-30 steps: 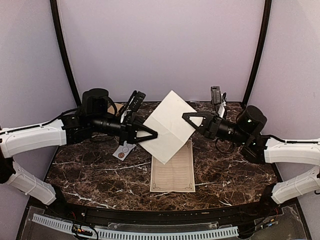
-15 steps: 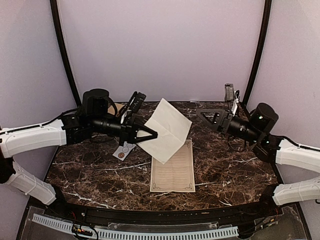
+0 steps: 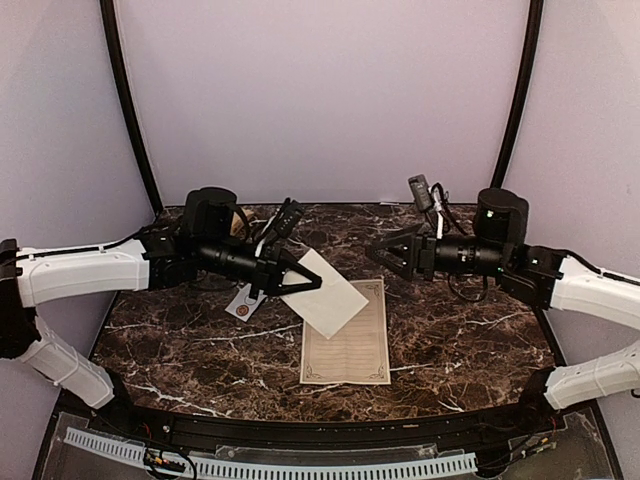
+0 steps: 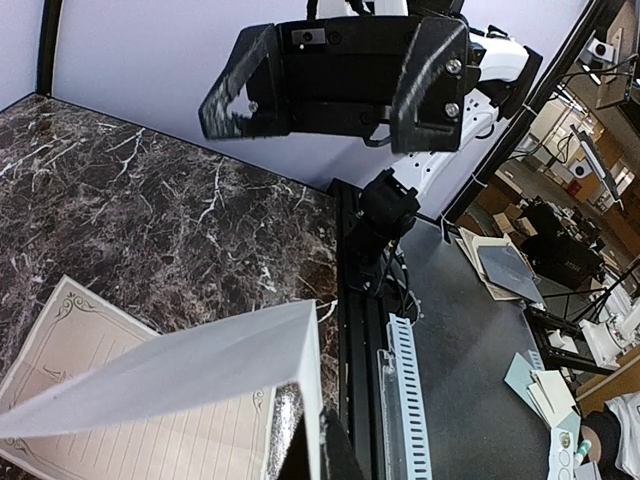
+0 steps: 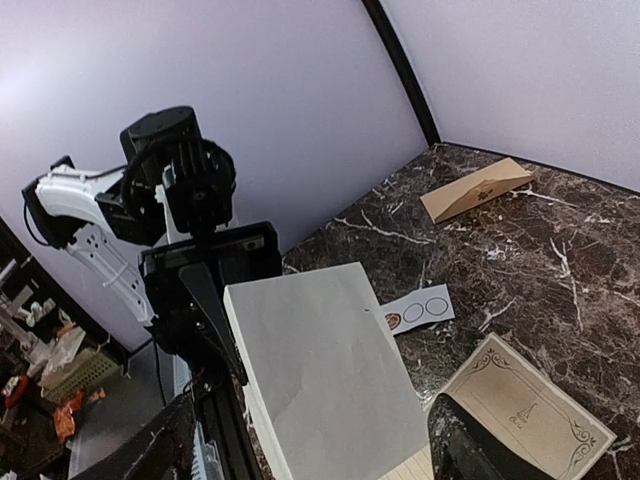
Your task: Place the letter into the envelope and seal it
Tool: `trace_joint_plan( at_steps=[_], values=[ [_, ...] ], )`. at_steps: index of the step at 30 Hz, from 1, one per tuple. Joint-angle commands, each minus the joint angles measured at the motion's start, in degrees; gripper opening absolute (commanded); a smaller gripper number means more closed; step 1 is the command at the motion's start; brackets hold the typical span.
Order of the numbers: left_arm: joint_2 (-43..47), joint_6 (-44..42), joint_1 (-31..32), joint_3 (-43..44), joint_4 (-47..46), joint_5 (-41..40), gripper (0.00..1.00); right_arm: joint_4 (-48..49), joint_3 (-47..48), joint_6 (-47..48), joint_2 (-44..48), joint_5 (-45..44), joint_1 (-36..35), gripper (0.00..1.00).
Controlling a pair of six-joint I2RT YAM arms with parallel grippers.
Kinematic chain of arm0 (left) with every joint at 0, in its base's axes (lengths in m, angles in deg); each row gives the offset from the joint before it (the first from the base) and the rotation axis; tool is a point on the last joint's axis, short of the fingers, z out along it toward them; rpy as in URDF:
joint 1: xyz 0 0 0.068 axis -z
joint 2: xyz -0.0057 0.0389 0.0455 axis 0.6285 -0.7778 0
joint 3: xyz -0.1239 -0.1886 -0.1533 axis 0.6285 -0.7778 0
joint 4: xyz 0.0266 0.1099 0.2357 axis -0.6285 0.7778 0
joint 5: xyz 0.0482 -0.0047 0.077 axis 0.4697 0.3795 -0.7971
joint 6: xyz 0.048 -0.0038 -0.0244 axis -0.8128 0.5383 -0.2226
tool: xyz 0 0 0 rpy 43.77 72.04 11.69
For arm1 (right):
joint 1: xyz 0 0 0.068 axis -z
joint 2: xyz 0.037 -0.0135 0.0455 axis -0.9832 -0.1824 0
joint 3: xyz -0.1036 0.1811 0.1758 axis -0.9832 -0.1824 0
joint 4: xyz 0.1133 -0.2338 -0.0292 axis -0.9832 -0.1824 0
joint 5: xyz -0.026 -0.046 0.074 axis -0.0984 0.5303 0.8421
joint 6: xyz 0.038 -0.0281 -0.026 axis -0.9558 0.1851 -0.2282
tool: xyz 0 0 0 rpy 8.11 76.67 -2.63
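My left gripper is shut on the edge of the letter, a white sheet folded in half and held well above the table. From the left wrist the letter's fold runs out from my pinching fingertips. My right gripper stands open to the right of the letter, apart from it, with nothing between its fingers. In the right wrist view the letter fills the space ahead of the jaws. The tan envelope lies at the back left, mostly hidden behind my left arm in the top view.
A cream lined sheet with an ornate border lies flat at the table's front centre, partly under the letter. A small white sticker card with circles lies below the left gripper. Dark marble table; black frame poles stand at the back corners.
My right gripper opened and let go of the letter. The letter has gone from spread and raised to folded in half, and my left gripper has lowered it toward the table.
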Motion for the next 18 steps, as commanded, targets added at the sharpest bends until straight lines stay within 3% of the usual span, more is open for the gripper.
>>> trace_joint_plan(
  at_steps=[1,9,18],
  values=[
    [-0.49,-0.14,-0.16,1.49,0.83,1.44,0.0,-4.41,4.87,4.43,-5.97,4.45,-3.62,0.74],
    [-0.6,-0.33,-0.16,1.58,1.16,1.6,0.0,-3.37,7.95,5.4,-13.32,8.43,-7.16,0.76],
    [-0.55,-0.35,-0.16,1.57,1.27,1.58,0.0,-3.37,9.08,5.41,-16.69,9.29,-8.75,0.62]
  ],
)
